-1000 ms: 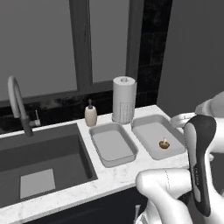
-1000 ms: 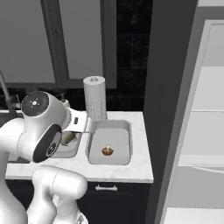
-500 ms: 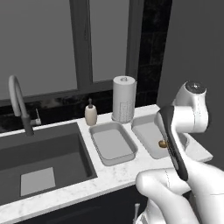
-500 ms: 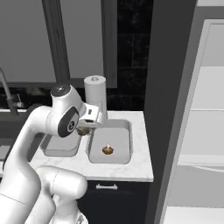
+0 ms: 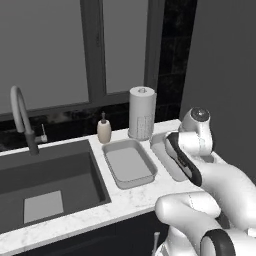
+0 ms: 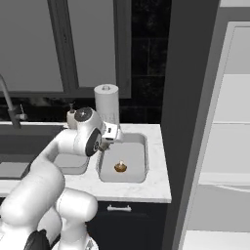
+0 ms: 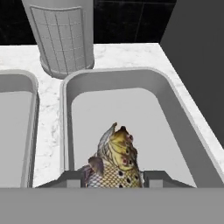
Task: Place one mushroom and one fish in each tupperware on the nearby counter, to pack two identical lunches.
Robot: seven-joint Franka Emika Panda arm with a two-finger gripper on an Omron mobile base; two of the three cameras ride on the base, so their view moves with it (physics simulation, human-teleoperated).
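Observation:
My gripper (image 7: 113, 178) is shut on a fish (image 7: 114, 159), a spotted yellow-brown one held head-up between the fingers. It hangs over the near end of the right tupperware (image 7: 177, 111), with the left tupperware (image 7: 26, 113) beside it. From the right base view, a brown mushroom (image 6: 120, 167) lies in the right tupperware (image 6: 142, 142) and my gripper (image 6: 104, 143) hovers above that tray's left rim. The left tupperware (image 5: 118, 176) holds nothing that I can see. Both trays sit on the white marble counter (image 5: 137, 195). My arm hides most of the right tupperware (image 5: 161, 148) in the left base view.
A paper towel roll (image 5: 142, 113) stands behind the trays, with a soap bottle (image 5: 104, 131) to its left. A dark sink (image 5: 47, 185) with a curved faucet (image 5: 21, 117) lies further left. A tall dark panel (image 6: 181, 122) bounds the counter on the right.
The arm has swung away from the cameras and out over the right tupperware, carrying the fish with it. The jaws have kept the same grip.

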